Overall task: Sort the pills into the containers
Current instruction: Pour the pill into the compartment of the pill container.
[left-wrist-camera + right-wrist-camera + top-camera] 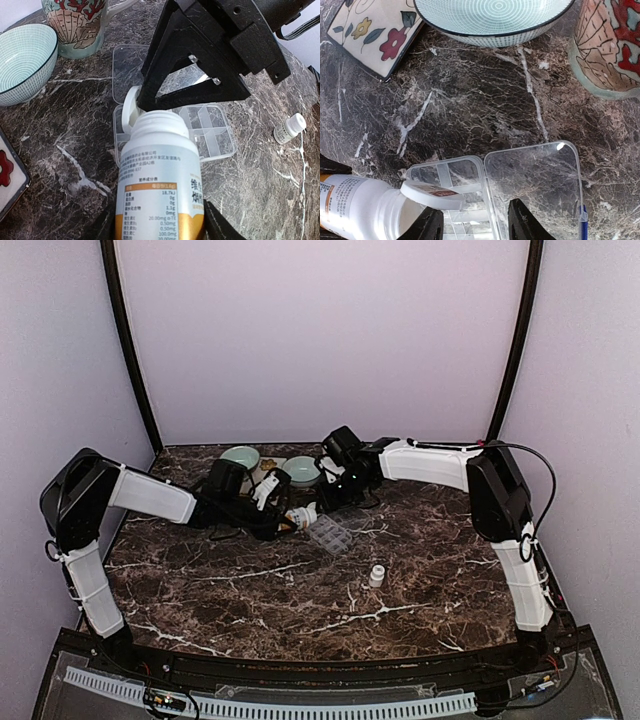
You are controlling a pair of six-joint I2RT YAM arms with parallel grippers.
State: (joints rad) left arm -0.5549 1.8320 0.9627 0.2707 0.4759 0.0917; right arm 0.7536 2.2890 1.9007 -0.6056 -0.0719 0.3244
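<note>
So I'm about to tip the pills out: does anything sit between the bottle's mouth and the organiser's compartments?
Yes. A white cap sits at the mouth of the bottle, just over the organiser, beside the right end effector. The organiser's own lid is swung open.

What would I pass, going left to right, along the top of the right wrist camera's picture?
Square white dish painted with flowers → pale green ribbed ceramic bowl with a dark rim → round ceramic mug with a red coral and shell pattern.
</note>
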